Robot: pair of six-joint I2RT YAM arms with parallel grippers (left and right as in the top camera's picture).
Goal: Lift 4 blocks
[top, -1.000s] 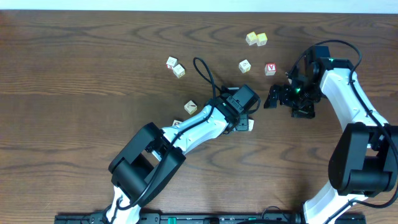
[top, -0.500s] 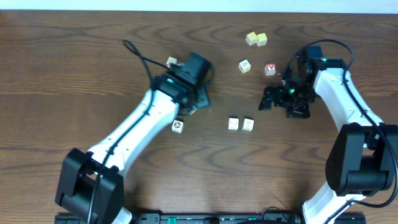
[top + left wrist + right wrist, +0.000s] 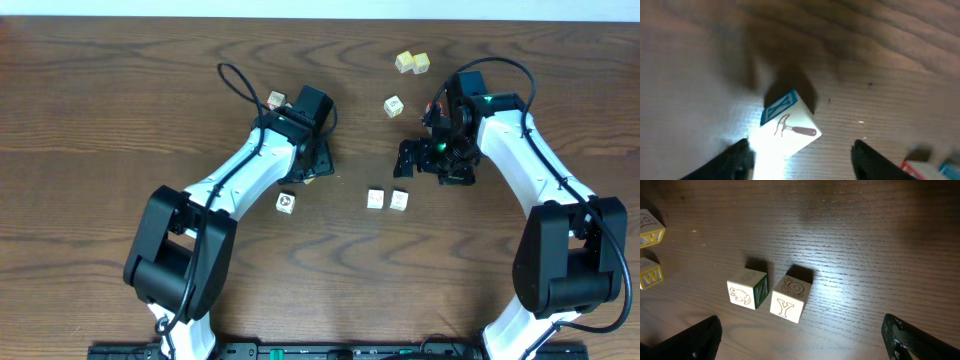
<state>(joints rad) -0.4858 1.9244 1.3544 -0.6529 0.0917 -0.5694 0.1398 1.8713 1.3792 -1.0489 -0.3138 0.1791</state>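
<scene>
Left gripper [image 3: 801, 156] spread astride a skewed block [image 3: 790, 125]; closing on its corners may spin it out. Right gripper [image 3: 807, 340], spread, could knock the two blocks [image 3: 786, 306] below

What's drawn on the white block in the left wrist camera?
The block shows a hammer, plus a blue-framed face; clearest in left wrist view.
</scene>
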